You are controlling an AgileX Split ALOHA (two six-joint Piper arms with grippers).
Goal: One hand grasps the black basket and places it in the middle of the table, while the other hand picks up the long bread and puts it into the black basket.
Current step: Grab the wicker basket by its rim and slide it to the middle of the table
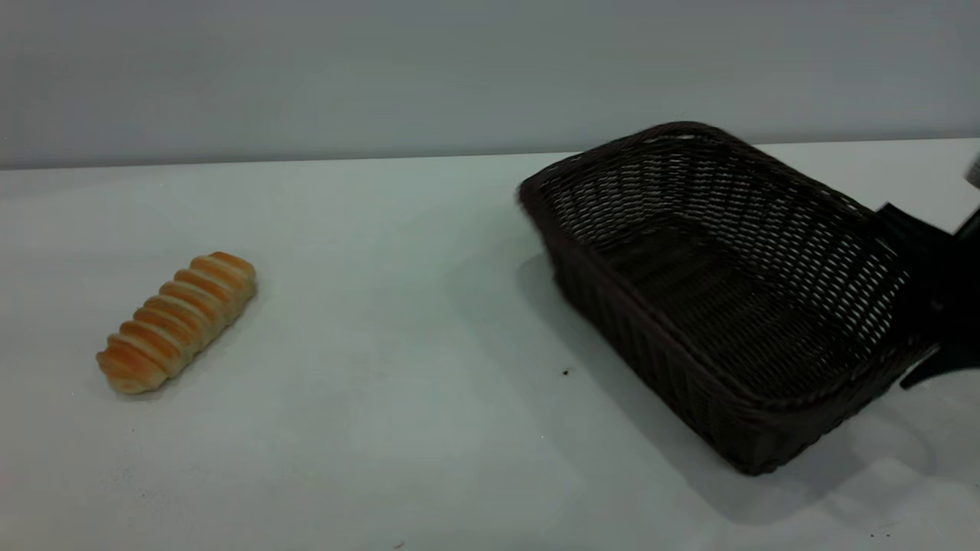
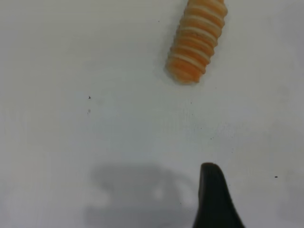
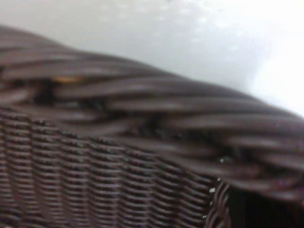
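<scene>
- The right gripper (image 1: 930,295) at three o'clock is clamped on the black basket (image 1: 720,298) at its short wall, tilting it off the table (image 1: 398,428).
- The long bread (image 1: 176,321) lies at nine o'clock, well apart.
- The left gripper (image 2: 214,199) hovers near the bread; I cannot tell its state.

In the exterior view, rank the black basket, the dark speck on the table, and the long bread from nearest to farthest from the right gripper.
From the right gripper:
1. black basket, right side, touching the gripper.
2. dark speck, mid-table, left of the basket.
3. long bread, far left.
</scene>
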